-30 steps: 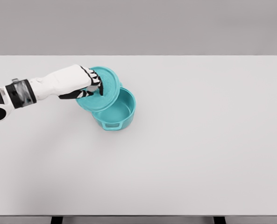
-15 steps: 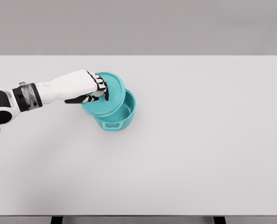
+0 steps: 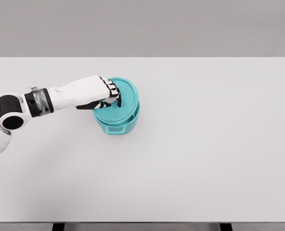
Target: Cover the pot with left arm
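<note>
Your left hand (image 3: 100, 92) has its fingers (image 3: 114, 94) curled tight on the teal lid (image 3: 124, 98). That lid sits over the teal pot (image 3: 118, 126), toward the tabletop's (image 3: 204, 144) far left.

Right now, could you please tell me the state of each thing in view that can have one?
Pot: upright on the table, opening almost fully hidden under the lid.
Lid: over the pot, held at its knob; whether it is fully seated cannot be told.
Left hand: fingers curled, gripping the lid from above.
Right hand: not in view.
</note>
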Tool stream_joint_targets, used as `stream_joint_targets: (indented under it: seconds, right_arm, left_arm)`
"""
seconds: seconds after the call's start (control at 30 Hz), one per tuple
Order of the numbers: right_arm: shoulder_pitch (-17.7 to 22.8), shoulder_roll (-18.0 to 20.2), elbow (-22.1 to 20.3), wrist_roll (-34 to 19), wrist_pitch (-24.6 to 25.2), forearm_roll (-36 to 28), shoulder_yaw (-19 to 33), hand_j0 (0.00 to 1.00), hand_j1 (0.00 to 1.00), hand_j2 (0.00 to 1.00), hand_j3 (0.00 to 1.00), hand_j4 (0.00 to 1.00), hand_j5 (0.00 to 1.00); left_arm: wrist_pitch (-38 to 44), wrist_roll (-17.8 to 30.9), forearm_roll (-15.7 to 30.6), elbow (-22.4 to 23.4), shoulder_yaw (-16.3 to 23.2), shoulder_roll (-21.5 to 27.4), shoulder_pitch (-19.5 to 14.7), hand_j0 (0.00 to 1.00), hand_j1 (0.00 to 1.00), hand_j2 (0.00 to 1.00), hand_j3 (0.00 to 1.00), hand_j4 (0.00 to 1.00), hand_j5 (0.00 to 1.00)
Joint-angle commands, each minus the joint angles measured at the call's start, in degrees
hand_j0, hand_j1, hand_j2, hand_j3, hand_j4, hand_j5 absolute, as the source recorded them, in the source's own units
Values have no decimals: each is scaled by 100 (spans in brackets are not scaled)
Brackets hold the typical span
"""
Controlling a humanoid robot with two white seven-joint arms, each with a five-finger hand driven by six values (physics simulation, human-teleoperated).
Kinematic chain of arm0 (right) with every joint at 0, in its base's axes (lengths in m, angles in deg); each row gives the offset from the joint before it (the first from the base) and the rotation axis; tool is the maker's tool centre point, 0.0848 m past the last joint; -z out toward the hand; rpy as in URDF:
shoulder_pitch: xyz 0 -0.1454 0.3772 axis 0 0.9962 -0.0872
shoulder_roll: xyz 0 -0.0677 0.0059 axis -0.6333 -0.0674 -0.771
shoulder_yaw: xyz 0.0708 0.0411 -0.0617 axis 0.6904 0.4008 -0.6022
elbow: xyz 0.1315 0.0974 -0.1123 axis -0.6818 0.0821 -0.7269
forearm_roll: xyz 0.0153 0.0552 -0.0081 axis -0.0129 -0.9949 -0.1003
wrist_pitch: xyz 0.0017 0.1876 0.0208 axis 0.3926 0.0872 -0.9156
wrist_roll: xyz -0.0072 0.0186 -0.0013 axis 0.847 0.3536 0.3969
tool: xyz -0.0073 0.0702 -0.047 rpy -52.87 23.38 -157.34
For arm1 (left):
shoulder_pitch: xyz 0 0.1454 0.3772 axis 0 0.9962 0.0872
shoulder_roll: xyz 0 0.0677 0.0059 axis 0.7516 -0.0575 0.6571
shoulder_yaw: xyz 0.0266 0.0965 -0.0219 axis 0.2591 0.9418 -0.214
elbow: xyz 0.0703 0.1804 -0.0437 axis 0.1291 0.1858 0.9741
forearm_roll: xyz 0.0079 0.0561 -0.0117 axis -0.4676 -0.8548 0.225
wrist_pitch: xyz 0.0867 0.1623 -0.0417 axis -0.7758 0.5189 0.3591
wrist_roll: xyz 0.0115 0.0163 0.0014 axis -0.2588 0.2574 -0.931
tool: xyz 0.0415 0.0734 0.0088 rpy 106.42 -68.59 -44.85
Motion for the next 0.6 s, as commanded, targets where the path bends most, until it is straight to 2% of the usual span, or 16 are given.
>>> stream_joint_targets:
  seconds: [0.0, 0.2, 0.57]
  right_arm:
    - [0, 0, 0, -1, 0, 0, 0, 100, 100, 100, 100, 100, 100]
    - [0, 0, 0, -1, 0, 0, 0, 100, 100, 100, 100, 100, 100]
    - [0, 0, 0, -1, 0, 0, 0, 100, 100, 100, 100, 100, 100]
  left_arm:
    - [12, -2, 38, -1, 63, -12, 0, 47, 47, 47, 47, 47, 47]
    - [12, -2, 38, -28, 72, -12, 9, 47, 47, 47, 47, 47, 47]
    - [12, -2, -6, 34, 72, -12, -9, 54, 54, 54, 54, 54, 54]
